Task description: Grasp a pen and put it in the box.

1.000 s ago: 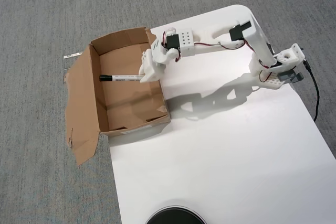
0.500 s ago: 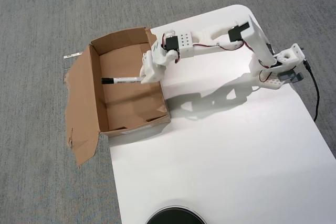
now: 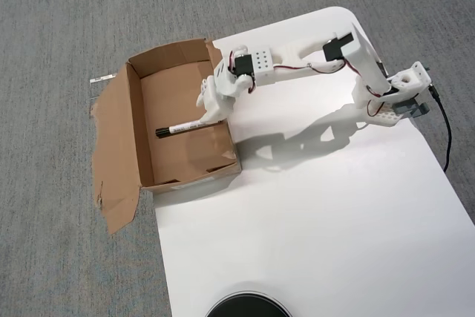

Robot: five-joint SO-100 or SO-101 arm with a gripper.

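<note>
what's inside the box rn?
Inside the box: the pen, black cap end pointing left, its right end at the gripper. The gripper hides that end, so whether the jaws grip it is unclear.

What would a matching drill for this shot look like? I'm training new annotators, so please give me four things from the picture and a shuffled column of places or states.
Things:
1. pen
2. box
3. pincer
4. round black object

Places or states:
A. cut off by the bottom edge of the overhead view
B. reaching over the box's right wall, at the pen's white end
C. hanging off the left edge of the white table, a torn flap spread out
D. inside the box, black cap pointing left

Pairs: 1-D, 2-C, 3-B, 4-A
</note>
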